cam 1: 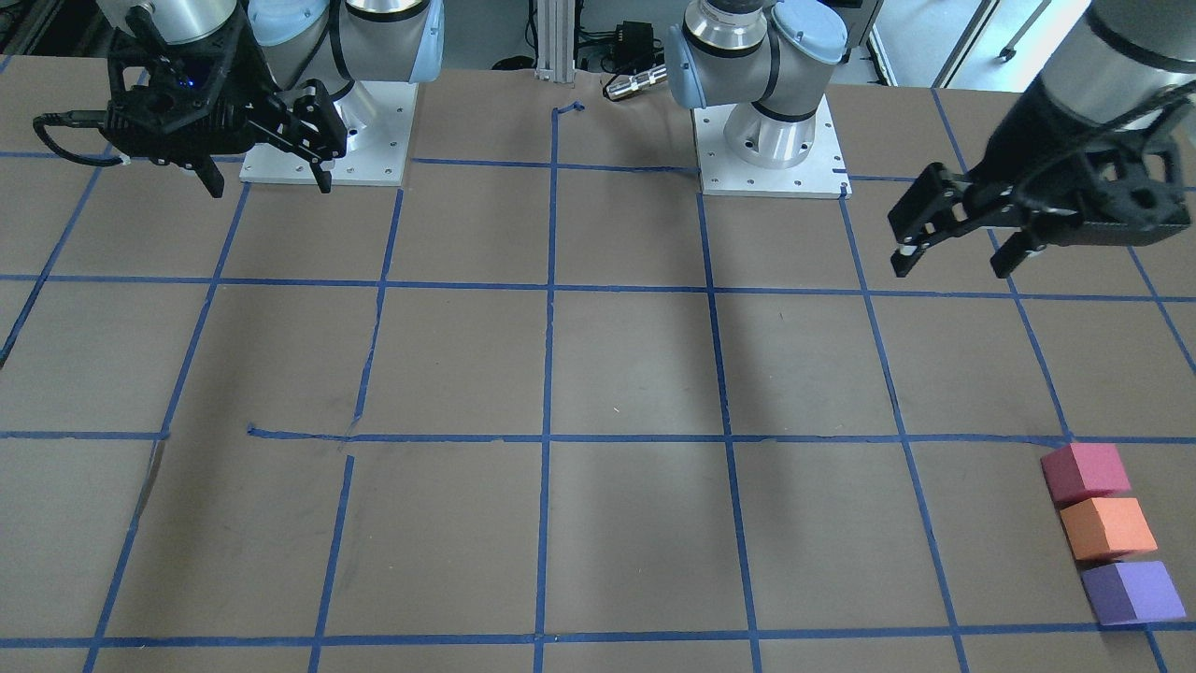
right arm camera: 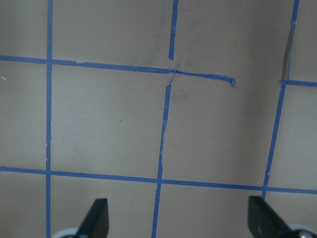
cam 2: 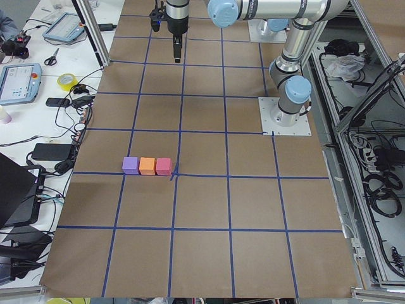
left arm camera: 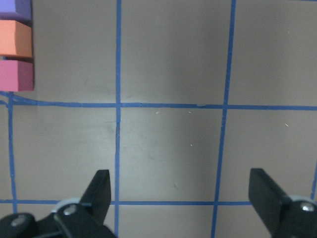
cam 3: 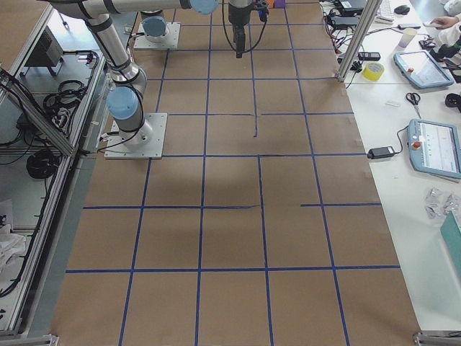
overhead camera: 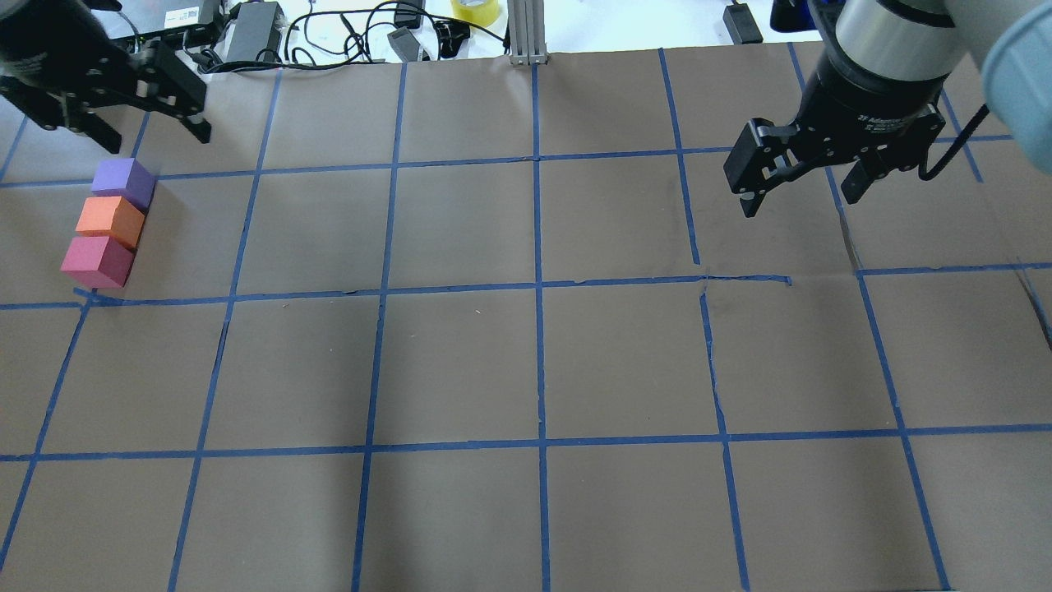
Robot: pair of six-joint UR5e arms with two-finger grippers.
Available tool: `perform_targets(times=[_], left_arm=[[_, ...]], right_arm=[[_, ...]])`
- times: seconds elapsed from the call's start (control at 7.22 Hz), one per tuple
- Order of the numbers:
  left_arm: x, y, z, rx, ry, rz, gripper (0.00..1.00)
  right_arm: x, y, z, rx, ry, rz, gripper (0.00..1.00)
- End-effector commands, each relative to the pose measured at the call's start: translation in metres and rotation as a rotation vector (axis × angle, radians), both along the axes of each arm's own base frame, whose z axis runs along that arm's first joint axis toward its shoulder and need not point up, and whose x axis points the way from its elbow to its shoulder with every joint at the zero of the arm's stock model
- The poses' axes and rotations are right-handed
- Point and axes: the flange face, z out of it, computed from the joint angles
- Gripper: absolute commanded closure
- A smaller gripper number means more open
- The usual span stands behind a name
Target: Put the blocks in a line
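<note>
Three blocks stand touching in a straight row at the table's left end: purple, orange, crimson. They also show in the front view as crimson, orange, purple, and in the left wrist view's top left corner, where the crimson one is lowest. My left gripper is open and empty, raised beyond the purple block and apart from it. My right gripper is open and empty, raised over the table's right side, far from the blocks.
Blue tape marks a grid on the brown table paper. Cables, power bricks and a yellow tape roll lie past the far edge beside an aluminium post. Both arm bases stand on white plates at the robot's side.
</note>
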Motion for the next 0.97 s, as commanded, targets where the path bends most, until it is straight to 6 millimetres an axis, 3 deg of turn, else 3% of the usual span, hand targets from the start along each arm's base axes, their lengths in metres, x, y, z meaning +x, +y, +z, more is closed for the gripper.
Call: perform_targets(times=[0.0, 0.28, 0.83], left_arm=[[-0.086, 0.002, -0.015, -0.004, 0.002, -0.031, 0.0], [-0.097, 0.003, -0.019, 0.003, 0.004, -0.046, 0.0], [-0.093, 0.01, -0.01, -0.014, -0.036, -0.045, 0.0]], right_arm=[[0.0, 0.0, -0.001, 0.0, 0.003, 0.01, 0.0], [0.0, -0.002, -0.003, -0.001, 0.006, 0.016, 0.0], [0.0, -0.002, -0.002, -0.006, 0.005, 0.016, 0.0]])
